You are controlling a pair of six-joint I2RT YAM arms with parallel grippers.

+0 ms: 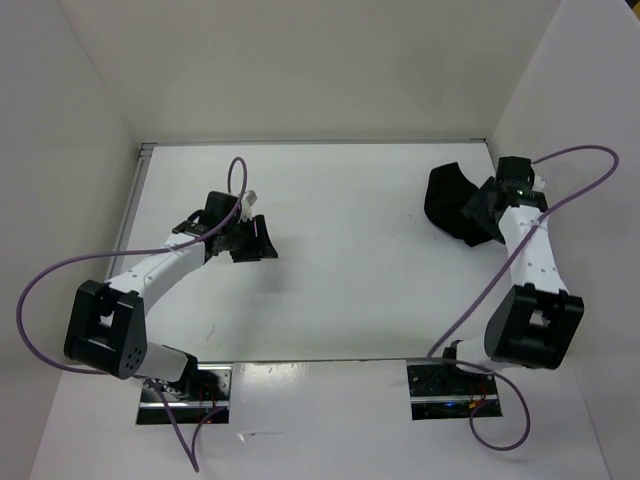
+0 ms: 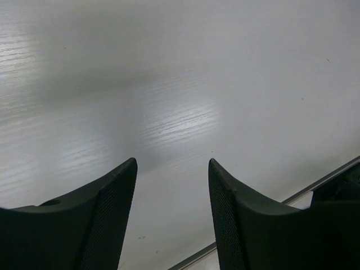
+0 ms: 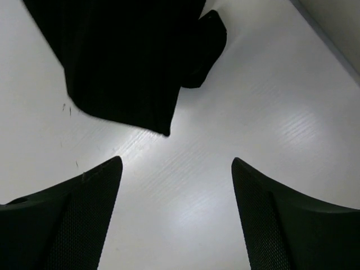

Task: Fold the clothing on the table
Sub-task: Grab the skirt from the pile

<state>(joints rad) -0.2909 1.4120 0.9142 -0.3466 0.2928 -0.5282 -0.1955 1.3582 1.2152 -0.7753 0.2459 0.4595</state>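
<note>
The clothing [image 1: 445, 200] is a black bunched heap at the far right of the white table [image 1: 350, 290]. My right gripper [image 1: 478, 218] hovers at the heap's right edge. In the right wrist view its fingers stand wide open [image 3: 176, 160] over bare table, with a corner of the clothing [image 3: 129, 62] just ahead of the tips and not touching them. My left gripper [image 1: 258, 240] sits over the table's left-middle, far from the clothing. It is open [image 2: 171, 163], with only bare table between its fingers.
White walls [image 1: 300, 70] enclose the table on the far, left and right sides. A thin metal rail [image 1: 134, 210] runs along the left edge, and a table edge strip [image 2: 315, 188] shows at the lower right of the left wrist view. Purple cables [image 1: 575, 190] loop from both arms.
</note>
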